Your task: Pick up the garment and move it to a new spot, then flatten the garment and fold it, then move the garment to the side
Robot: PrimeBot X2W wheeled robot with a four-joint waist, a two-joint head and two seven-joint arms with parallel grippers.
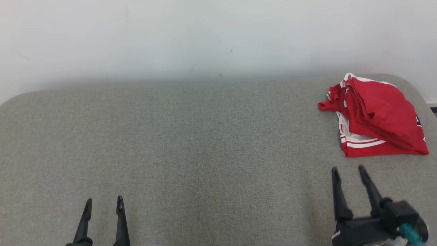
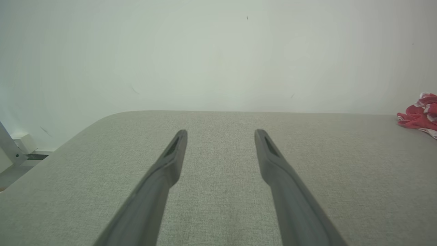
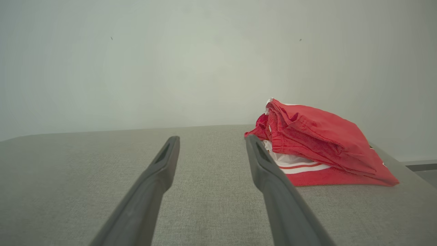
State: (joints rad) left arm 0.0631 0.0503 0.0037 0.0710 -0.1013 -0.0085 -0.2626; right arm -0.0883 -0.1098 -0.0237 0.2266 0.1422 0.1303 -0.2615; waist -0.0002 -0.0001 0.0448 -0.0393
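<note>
Since the red garment point(image 1: 375, 116) is seen lying in loose layers at the far-right corner of the table point(image 1: 205, 143), two stages are fitted: a heap awaiting pickup, or a rough fold already set aside. L gripper point(image 1: 104, 199) & R gripper point(image 1: 348, 168) are held w/ fingers spread, nothing gripped; R is parked just short of the cloth. No next move can be fixed.

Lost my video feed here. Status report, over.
Left gripper open, empty, low left. Right gripper open, empty, just short of red-and-white garment. Garment bunched at far right of grey fabric table. Nothing between.
</note>
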